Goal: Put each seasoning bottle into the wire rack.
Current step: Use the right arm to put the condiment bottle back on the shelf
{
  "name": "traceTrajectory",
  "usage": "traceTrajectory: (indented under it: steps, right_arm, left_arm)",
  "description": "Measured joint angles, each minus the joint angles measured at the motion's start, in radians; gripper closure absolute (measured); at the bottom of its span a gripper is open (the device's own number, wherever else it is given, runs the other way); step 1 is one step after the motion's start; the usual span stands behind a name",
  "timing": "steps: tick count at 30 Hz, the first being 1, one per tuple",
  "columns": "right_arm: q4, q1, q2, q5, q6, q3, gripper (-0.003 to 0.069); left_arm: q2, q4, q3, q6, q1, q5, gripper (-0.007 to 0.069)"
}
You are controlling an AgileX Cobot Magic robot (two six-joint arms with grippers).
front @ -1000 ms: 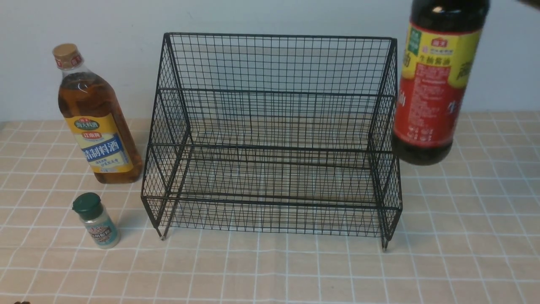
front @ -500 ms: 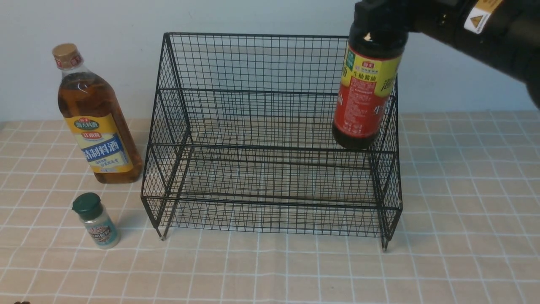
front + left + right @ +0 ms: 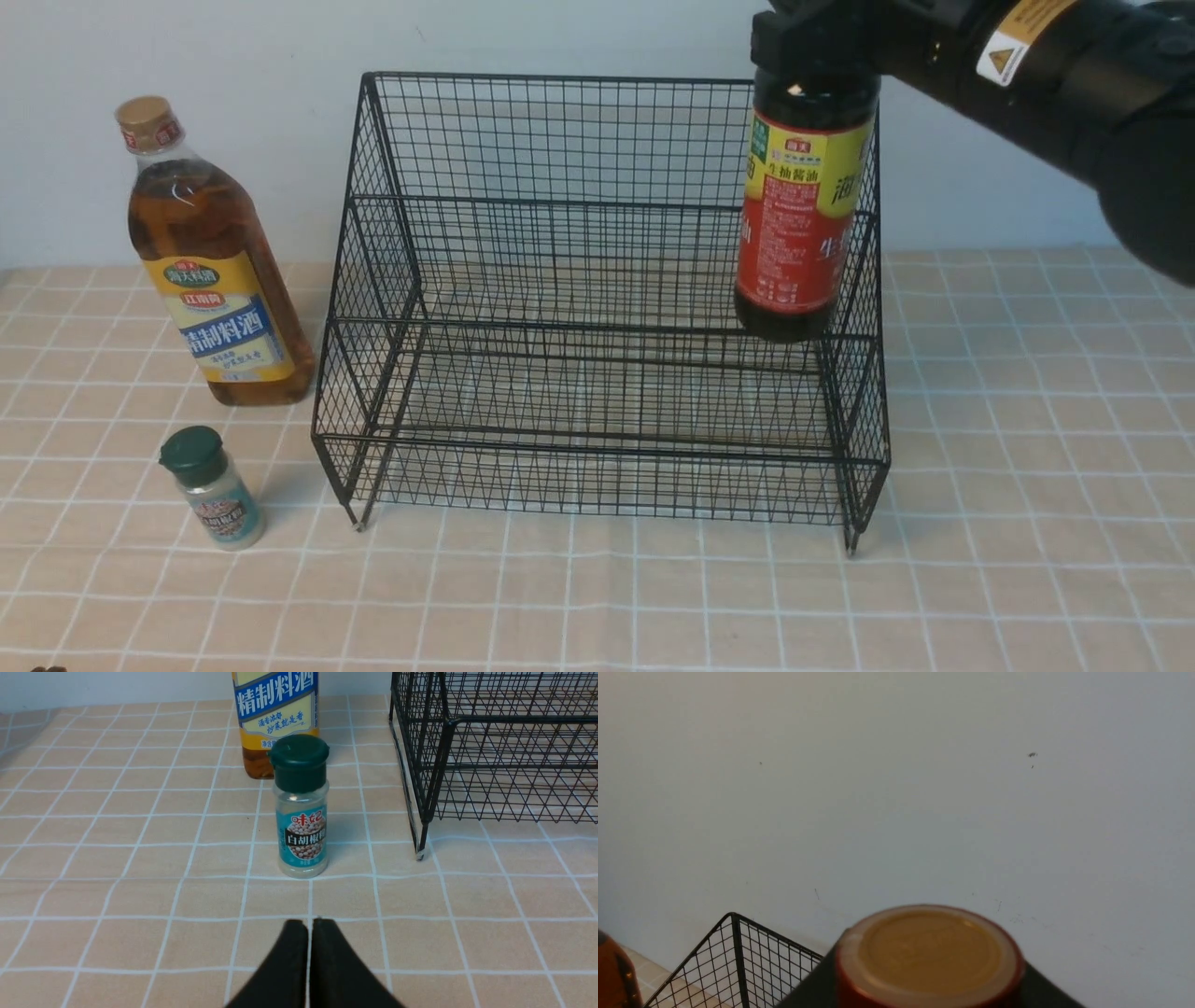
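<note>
While the right claw (image 3: 814,51) grasps its top, the dark sauce bottle (image 3: 795,224) hangs beneath.

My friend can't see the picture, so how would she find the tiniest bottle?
Find the big black wire rack in the middle. To its left stands a tall amber bottle, and just in front of that, nearer the camera, is the shaker. It is the only bottle with a green cap, and far shorter than the amber one.
</note>
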Motion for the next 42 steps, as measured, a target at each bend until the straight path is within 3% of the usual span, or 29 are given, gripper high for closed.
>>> traceTrajectory:
  steps: [10, 23, 37, 40, 42]
  right_arm:
    - [0.000, 0.000, 0.011, -0.011, -0.029, 0.004, 0.0391]
    - [0.003, 0.000, 0.082, 0.336, -0.023, 0.004, 0.0391]
    - [0.004, 0.000, 0.082, 0.406, -0.023, 0.004, 0.0390]
    - [0.004, 0.000, 0.081, 0.408, -0.023, 0.002, 0.0368]
    - [0.004, 0.000, 0.067, 0.399, -0.023, -0.004, 0.0316]
  left_arm:
    - [0.000, 0.000, 0.000, 0.000, 0.000, 0.000, 0.0631]
    - [0.000, 0.000, 0.000, 0.000, 0.000, 0.000, 0.0631]
    - [0.000, 0.000, 0.000, 0.000, 0.000, 0.000, 0.0631]
    - [0.000, 0.000, 0.000, 0.000, 0.000, 0.000, 0.0631]
    - [0.000, 0.000, 0.000, 0.000, 0.000, 0.000, 0.0631]
